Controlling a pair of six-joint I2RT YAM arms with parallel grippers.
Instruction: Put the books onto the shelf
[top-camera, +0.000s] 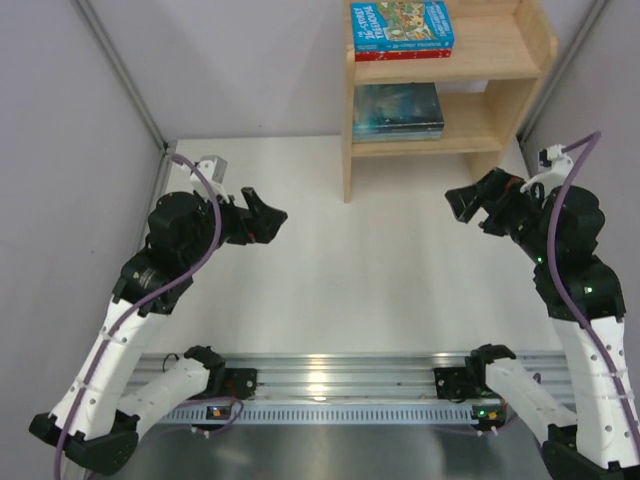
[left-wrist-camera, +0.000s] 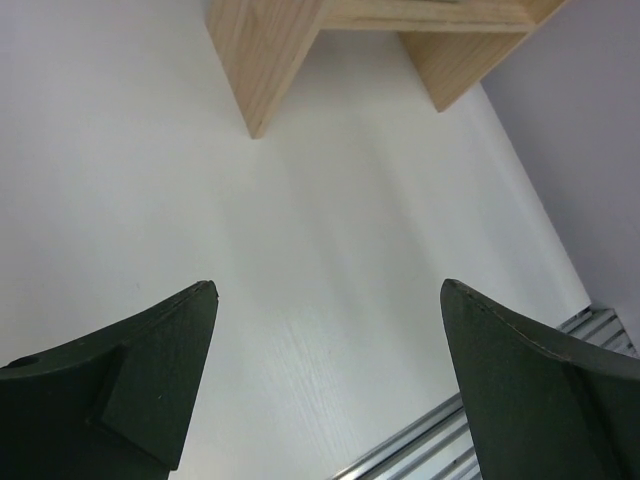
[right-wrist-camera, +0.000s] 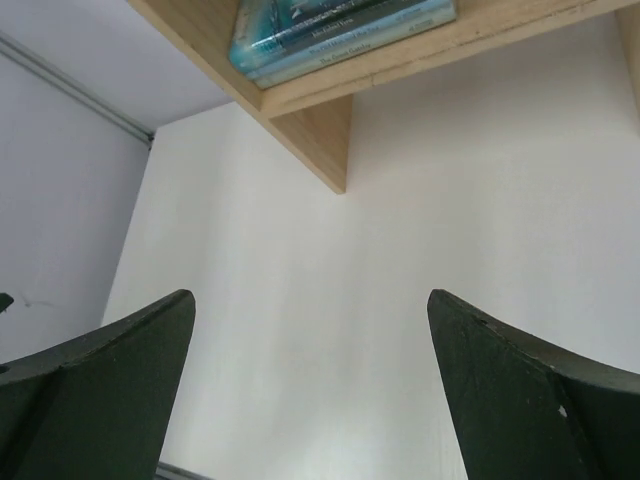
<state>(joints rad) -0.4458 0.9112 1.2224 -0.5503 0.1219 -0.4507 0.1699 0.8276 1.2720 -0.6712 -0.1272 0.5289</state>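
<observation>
Pale wood shelf (top-camera: 495, 55), upper right, holds the books (top-camera: 398, 110): blue-red pair (top-camera: 402, 30) on top tier, teal stack (right-wrist-camera: 340, 30) below. Left hand (top-camera: 268, 212) and right hand (top-camera: 458, 205) released, empty. Paperbacks likely light, bendy; grip at the spine.

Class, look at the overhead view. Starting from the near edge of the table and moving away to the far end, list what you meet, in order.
metal rail → left pincer and right pincer, both open and about level → teal books on the lower tier of the shelf → blue and red books on its top tier
</observation>
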